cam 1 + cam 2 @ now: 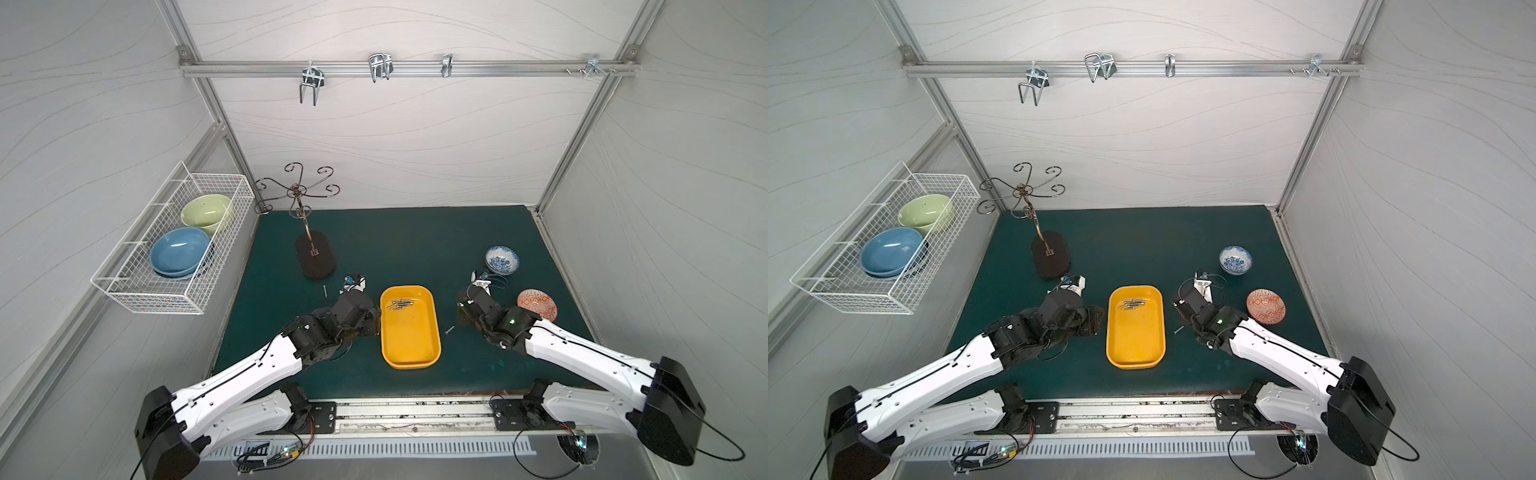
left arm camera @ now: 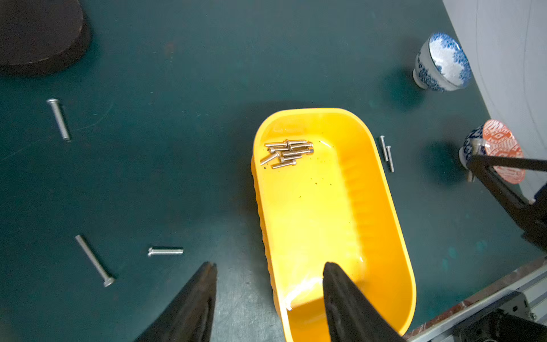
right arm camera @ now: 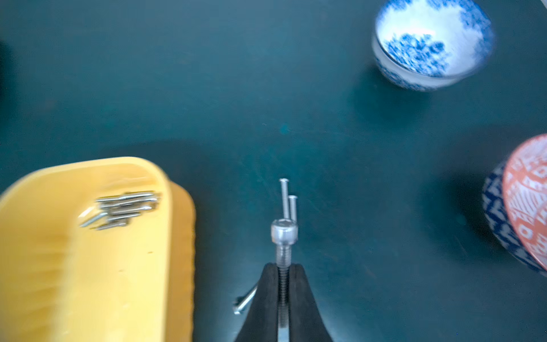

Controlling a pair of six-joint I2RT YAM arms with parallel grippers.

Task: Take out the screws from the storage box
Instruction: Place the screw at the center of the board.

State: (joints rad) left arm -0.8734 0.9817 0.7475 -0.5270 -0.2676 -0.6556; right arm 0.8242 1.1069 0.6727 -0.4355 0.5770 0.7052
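Observation:
The storage box (image 1: 411, 345) is a shallow yellow tray in the middle of the green mat, seen in both top views (image 1: 1136, 340). A small heap of screws (image 1: 400, 304) lies at its far end, also in the left wrist view (image 2: 288, 152). My left gripper (image 2: 270, 266) is open and hovers well above the tray's left wall. My right gripper (image 3: 283, 268) is shut on one screw (image 3: 284, 234), held to the right of the tray (image 3: 88, 281). Loose screws lie on the mat left of the tray (image 2: 165, 251) and right of it (image 3: 287, 198).
A blue-and-white bowl (image 1: 502, 258) and a red patterned dish (image 1: 537, 303) stand right of the right gripper. A dark-based hook stand (image 1: 315, 257) is at the back left. A white wire basket (image 1: 137, 291) with two bowls hangs on the left wall.

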